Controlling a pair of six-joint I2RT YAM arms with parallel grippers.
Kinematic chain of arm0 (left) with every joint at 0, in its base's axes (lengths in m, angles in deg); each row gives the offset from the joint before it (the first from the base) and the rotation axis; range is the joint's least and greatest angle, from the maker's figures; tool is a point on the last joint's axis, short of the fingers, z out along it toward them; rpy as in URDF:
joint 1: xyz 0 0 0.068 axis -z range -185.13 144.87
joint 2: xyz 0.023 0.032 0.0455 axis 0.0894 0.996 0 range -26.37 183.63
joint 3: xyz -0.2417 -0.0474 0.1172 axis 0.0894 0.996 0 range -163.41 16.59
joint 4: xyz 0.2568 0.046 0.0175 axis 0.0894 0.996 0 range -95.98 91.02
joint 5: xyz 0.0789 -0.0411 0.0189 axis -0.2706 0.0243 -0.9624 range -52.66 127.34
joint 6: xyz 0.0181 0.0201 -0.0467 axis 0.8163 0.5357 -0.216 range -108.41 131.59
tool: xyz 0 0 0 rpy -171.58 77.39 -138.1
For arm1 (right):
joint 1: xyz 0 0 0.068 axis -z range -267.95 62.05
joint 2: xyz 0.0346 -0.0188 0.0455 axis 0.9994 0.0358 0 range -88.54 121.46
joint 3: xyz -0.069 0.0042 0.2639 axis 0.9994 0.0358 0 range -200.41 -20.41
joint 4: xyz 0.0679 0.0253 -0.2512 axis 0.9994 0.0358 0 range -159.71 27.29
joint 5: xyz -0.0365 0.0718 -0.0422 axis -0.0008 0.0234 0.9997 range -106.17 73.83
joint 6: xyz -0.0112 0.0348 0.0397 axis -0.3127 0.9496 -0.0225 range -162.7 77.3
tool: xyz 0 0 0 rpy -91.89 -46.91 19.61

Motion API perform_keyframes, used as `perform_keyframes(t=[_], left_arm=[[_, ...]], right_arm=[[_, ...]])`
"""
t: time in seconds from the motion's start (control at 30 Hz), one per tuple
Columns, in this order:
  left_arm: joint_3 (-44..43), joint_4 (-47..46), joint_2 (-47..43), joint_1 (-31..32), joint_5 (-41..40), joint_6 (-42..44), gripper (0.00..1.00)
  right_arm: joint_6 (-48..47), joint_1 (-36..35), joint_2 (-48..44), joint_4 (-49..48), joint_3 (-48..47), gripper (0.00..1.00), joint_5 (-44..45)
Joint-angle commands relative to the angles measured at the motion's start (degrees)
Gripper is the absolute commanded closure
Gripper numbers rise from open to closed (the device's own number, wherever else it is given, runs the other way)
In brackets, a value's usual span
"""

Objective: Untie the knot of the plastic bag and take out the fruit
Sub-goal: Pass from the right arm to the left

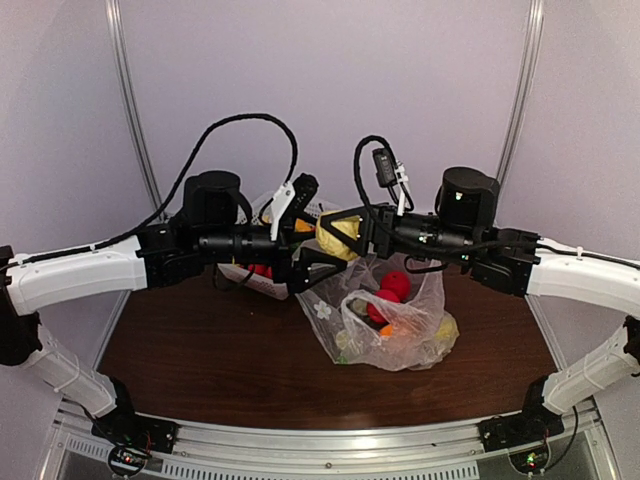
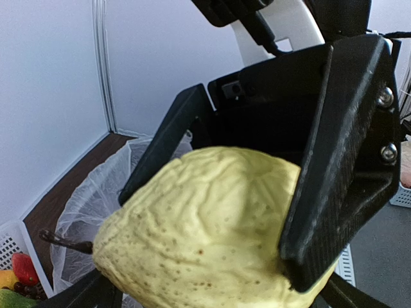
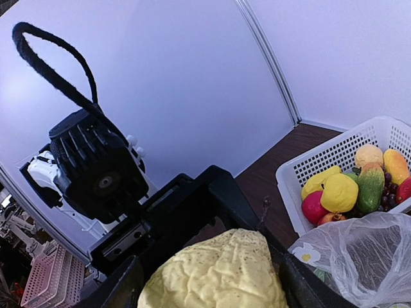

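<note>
Pale lilac-white wall panels point(image 1: 400, 70) are closing in the far edge and both side edges of a dark brown wooden table point(image 1: 200, 360). Two slim metal strips, one left point(image 1: 135, 110) and one right point(image 1: 522, 80), are running up the panels. Soft, even light is falling across the surface, and a silver aluminium rail point(image 1: 320, 445) is bordering its near edge.
</note>
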Motion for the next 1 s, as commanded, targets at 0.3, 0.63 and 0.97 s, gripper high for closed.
perform_keyframes(t=[0.3, 0.63, 0.97], left_arm=[[-2.4, -5.0, 0.7, 0.1, 0.9, -4.0, 0.02], [-2.4, -5.4, 0.6, 0.0, -1.1, -5.0, 0.02], [-2.4, -6.6, 0.4, 0.1, -0.8, -5.7, 0.05]], right_arm=[[-0.6, -0.9, 0.1, 1.0, -0.5, 0.29, 1.2], [-0.8, -1.2, 0.3, 1.4, -0.6, 0.29, 0.9], [-0.9, -1.2, 0.4, 1.7, -0.6, 0.29, 1.1]])
